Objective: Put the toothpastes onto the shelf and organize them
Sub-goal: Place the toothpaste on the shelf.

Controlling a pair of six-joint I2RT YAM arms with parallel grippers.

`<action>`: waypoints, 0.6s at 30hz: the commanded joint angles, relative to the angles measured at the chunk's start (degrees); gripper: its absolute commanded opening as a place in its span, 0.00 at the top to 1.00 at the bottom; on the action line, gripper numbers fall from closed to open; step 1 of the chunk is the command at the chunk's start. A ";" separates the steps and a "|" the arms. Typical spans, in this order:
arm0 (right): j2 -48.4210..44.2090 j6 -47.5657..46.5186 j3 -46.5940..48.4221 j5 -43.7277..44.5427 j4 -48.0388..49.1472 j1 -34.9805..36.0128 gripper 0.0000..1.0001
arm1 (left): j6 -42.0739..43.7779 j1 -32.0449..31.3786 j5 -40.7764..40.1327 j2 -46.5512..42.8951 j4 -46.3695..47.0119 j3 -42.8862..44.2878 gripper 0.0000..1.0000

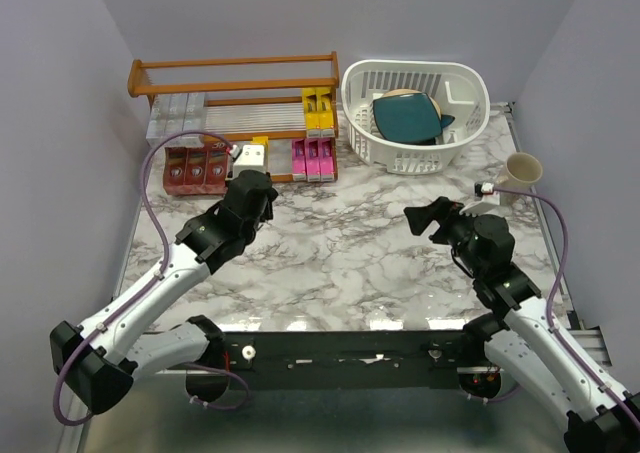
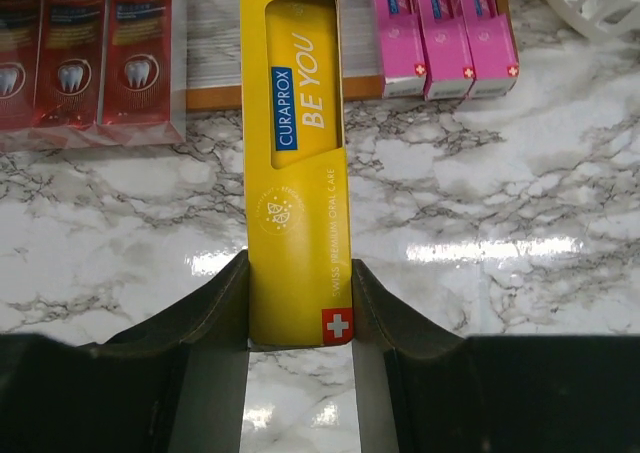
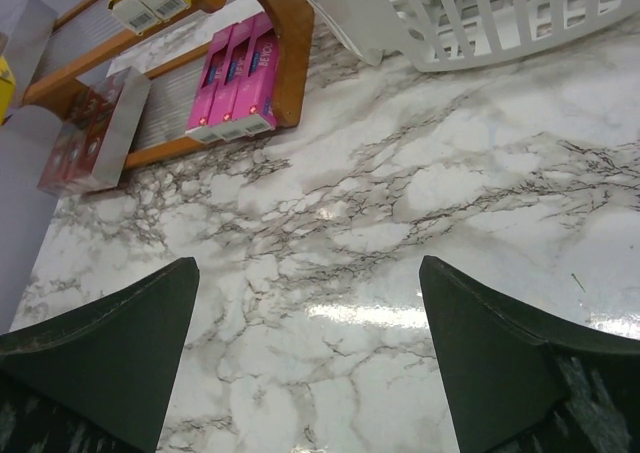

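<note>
My left gripper point(image 2: 298, 303) is shut on the near end of a yellow toothpaste carton point(image 2: 298, 173), whose far end points at the shelf's upper tier, above the gap between three red cartons point(image 2: 75, 53) and three pink ones point(image 2: 445, 28). From above, this gripper point(image 1: 252, 175) and its yellow carton point(image 1: 258, 143) sit at the front of the orange-brown shelf point(image 1: 235, 63). Silver cartons point(image 1: 175, 113) and yellow cartons point(image 1: 318, 111) lie on the upper tier. My right gripper point(image 1: 425, 216) hovers open over bare marble point(image 3: 330, 213), holding nothing.
A white slotted basket point(image 1: 415, 113) with a teal object inside stands right of the shelf, and its wall point(image 3: 480, 23) shows in the right wrist view. A cream cup point(image 1: 522, 170) stands by the right wall. Grey walls close in both sides of the table.
</note>
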 commanded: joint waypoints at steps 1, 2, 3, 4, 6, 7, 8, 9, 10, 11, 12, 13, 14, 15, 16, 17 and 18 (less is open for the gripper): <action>-1.69 -2.37 -2.83 0.44 6.49 -0.04 0.00 | 4.28 4.01 7.52 -0.63 11.47 0.17 0.65; -2.04 -2.19 -3.36 0.52 6.58 -0.04 0.00 | 4.89 5.41 7.96 -0.10 11.91 1.30 0.65; -2.30 -2.19 -3.54 0.61 6.67 -0.13 0.00 | 5.25 6.12 7.97 1.90 11.65 2.18 0.65; -2.57 -2.10 -3.71 0.96 6.59 -0.04 0.00 | 5.60 6.56 7.79 3.14 11.30 3.24 0.65; -3.80 -1.75 -4.50 1.66 6.50 -0.04 0.00 | 6.56 7.96 7.00 6.65 11.38 6.14 0.65; -4.50 -1.49 -4.85 2.36 6.41 -0.04 0.00 | 6.83 8.49 7.35 7.71 11.56 6.93 0.65; -5.72 -1.14 -5.21 2.98 6.32 -0.13 0.00 | 6.83 9.37 7.87 8.94 11.56 8.77 0.65; -6.52 -0.96 -5.73 3.59 6.15 -0.04 0.00 | 6.83 10.68 8.83 11.65 11.13 9.83 0.65; -7.13 -0.96 -6.00 4.12 6.06 -0.04 0.00 | 6.83 11.39 9.28 12.98 10.86 10.97 0.65; -7.75 -0.79 -6.17 4.30 6.06 -0.04 0.00 | 6.92 11.84 9.63 14.30 10.77 13.16 0.65; -8.80 -0.70 -6.44 4.56 5.97 -0.04 0.00 | 7.09 12.01 9.72 16.58 10.86 13.96 0.65; -9.24 -0.70 -6.79 4.83 5.97 -0.04 0.00 | 7.53 12.54 9.37 17.47 12.08 14.49 0.65; -9.60 -0.52 -6.88 5.00 5.97 -0.04 0.00 | 7.80 12.72 9.55 18.35 12.96 15.54 0.65; -9.86 -0.52 -6.97 5.18 6.06 -0.04 0.00 | 8.06 12.98 9.90 20.10 13.58 16.07 0.65; -9.86 -0.52 -7.23 5.01 6.32 -0.04 0.00 | 8.24 13.24 10.59 21.07 14.63 16.78 0.65; -9.95 -0.43 -7.32 4.57 6.58 -0.04 0.00 | 8.50 13.77 11.04 22.22 14.81 18.44 0.65; -9.86 -0.61 -7.32 4.48 6.67 -0.04 0.00 | 8.94 13.86 11.56 24.31 15.07 19.24 0.65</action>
